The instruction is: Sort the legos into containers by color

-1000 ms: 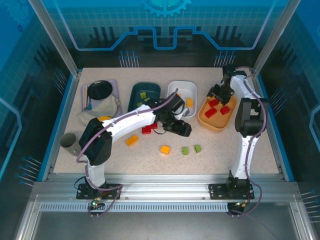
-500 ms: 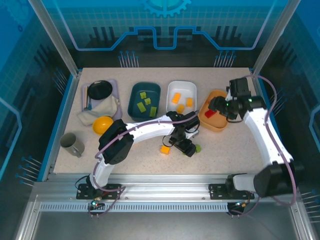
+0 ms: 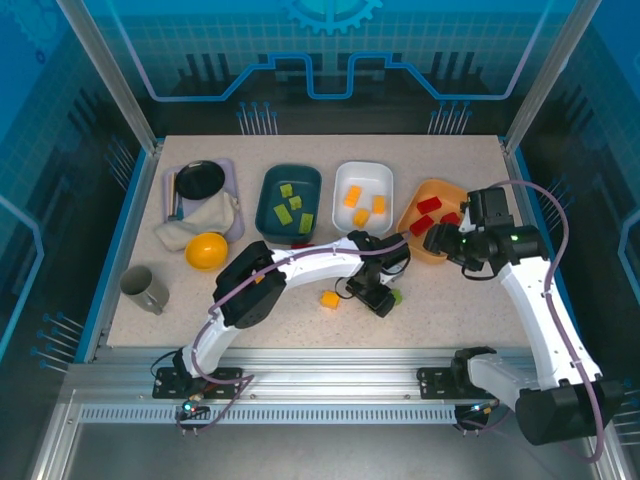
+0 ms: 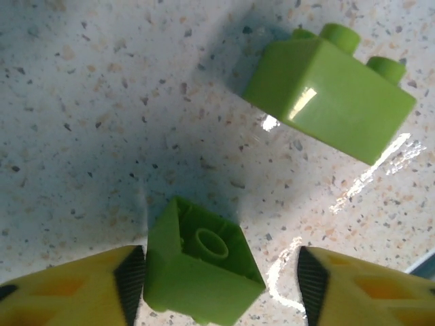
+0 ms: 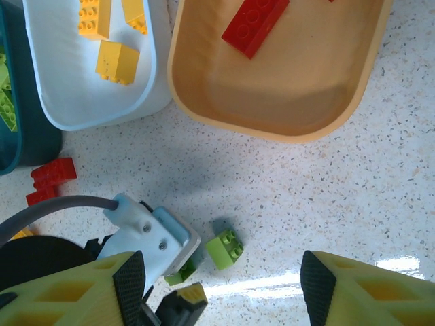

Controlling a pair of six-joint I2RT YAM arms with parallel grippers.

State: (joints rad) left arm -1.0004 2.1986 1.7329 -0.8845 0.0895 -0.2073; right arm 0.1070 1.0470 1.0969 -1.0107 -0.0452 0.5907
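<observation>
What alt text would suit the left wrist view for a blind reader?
A lime green brick lies tipped, hollow underside showing, between two open yellow fingers; a second green brick rests beyond on the speckled table.

Bright overhead light, soft shadows on the table [image 4: 81, 102], white glare streaks in both wrist views

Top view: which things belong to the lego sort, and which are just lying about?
Job: teal tray, white tray, orange tray, sorted bricks; loose orange brick, green bricks, red bricks.
Lying about: lavender tray, black bowl, cloth, yellow bowl, cup.
</observation>
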